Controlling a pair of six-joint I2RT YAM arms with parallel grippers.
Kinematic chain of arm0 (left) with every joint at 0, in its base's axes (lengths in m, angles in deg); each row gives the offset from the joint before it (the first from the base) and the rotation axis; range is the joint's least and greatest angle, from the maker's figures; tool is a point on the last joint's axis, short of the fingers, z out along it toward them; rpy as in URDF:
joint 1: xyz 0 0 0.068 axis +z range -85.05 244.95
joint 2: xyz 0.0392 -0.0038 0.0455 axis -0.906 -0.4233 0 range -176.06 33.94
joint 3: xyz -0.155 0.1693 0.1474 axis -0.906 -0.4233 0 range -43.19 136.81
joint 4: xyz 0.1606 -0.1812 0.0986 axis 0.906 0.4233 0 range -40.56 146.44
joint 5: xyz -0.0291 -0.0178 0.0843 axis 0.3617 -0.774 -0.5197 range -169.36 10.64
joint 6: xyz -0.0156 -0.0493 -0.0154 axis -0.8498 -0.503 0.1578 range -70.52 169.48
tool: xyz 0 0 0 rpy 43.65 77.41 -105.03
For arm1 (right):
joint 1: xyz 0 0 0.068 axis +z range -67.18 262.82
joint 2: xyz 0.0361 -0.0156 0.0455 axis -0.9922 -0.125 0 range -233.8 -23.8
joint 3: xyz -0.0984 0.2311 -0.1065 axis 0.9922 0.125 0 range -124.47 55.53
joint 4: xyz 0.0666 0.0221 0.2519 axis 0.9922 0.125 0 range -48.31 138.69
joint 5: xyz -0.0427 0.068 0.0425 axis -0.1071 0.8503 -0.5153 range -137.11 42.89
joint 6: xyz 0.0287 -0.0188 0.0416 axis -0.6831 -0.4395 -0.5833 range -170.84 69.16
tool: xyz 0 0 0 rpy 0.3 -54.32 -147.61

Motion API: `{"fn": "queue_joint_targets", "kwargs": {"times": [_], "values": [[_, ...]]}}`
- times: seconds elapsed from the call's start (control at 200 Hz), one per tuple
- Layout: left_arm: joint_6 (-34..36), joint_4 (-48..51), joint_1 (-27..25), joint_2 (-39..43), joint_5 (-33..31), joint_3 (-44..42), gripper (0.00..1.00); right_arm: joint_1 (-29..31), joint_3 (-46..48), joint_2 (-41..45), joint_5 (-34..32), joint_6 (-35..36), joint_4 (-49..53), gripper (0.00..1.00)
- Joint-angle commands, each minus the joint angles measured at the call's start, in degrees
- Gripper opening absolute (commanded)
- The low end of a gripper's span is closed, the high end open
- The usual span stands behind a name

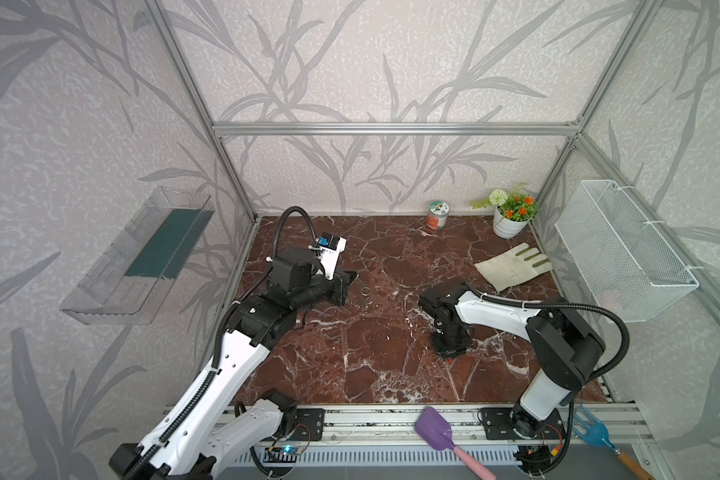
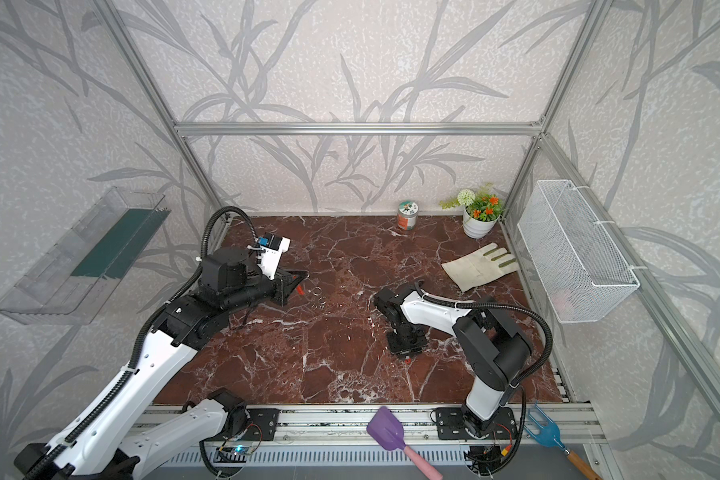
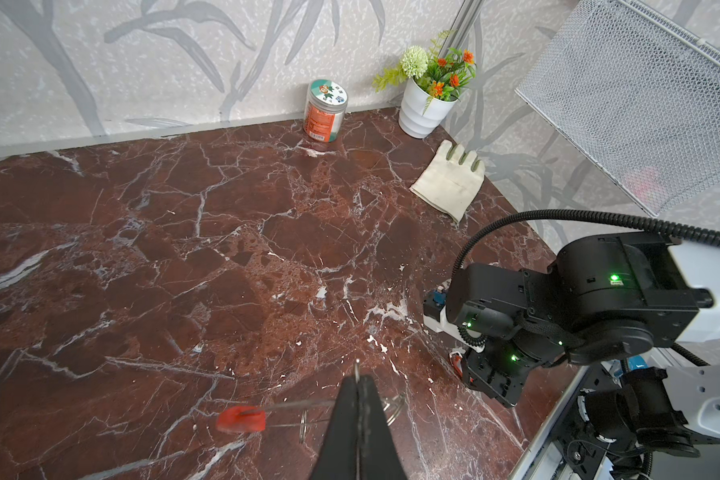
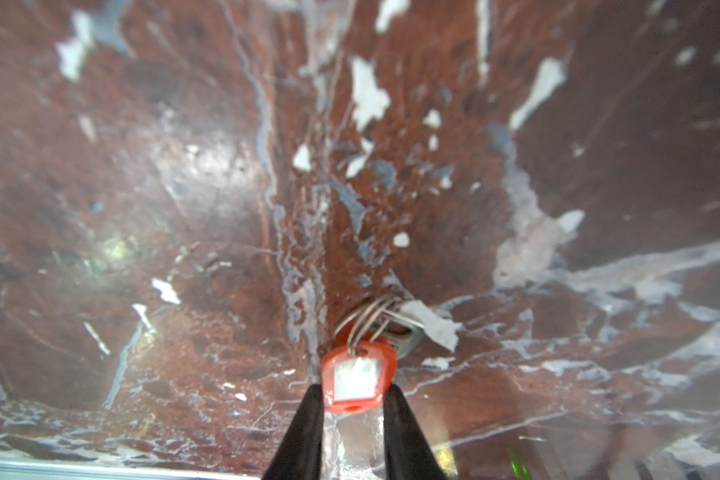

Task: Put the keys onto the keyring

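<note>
left gripper [image 3: 359, 388]: clamped tight on the keyring [image 3: 242, 419]; sits left of centre in both top views
keyring: edge-on from the left wrist cam; thin grey band runs into the closed fingers, red section sticks out to one side; in the top views a red bit peeks out at the gripper tip
right gripper [image 4: 354, 392]: points straight down at the table [image 1: 371, 374], right of centre and a bit low in both top views; black fingers [image 4: 308, 419] sit either side of the key tag [image 4: 356, 380], right up against its edges; honestly can't tell if it's pinching or just framing it
key tag: lying on the marble, white label face up, between the right fingertips; its little metal ring [image 4: 375, 316] rests on the table just past it; well apart from the keyring
split rings [image 2: 317, 291]: hanging from the keyring just right of the left gripper
back of table: jar [image 1: 436, 215] and flower pot [image 1: 508, 224] at upper right; glove [image 1: 512, 266] flat just below the pot
walls: wire basket [image 1: 624, 253] on the right; clear tray [image 1: 142, 257] on the left
front rail: purple spatula [image 1: 435, 428] and blue fork tool [image 1: 595, 434] along the bottom of the frame
</note>
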Motion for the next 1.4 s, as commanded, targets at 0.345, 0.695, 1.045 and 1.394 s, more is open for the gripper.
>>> {"fn": "queue_joint_targets", "kwargs": {"times": [0.345, 0.695, 1.045, 1.394], "values": [[0.41, -0.77, 0.00, 1.97, -0.28, -0.54, 0.00, -2.48, -11.31, -2.23, 0.83, -0.32, 9.02, 0.42], [0.86, -0.60, 0.00, 3.53, -0.85, -1.23, 0.00, -3.71, -16.67, -9.52, 1.28, 0.17, 10.42, 0.37], [1.23, -0.51, 0.01, 3.76, -1.16, -1.42, 0.00, -3.78, -16.02, -11.69, 0.24, 1.52, 10.35, 0.27], [1.33, -0.18, 0.06, 3.20, -1.06, -0.98, 0.00, -4.66, -15.19, -12.94, 0.18, 2.53, 9.25, 0.24]]}}
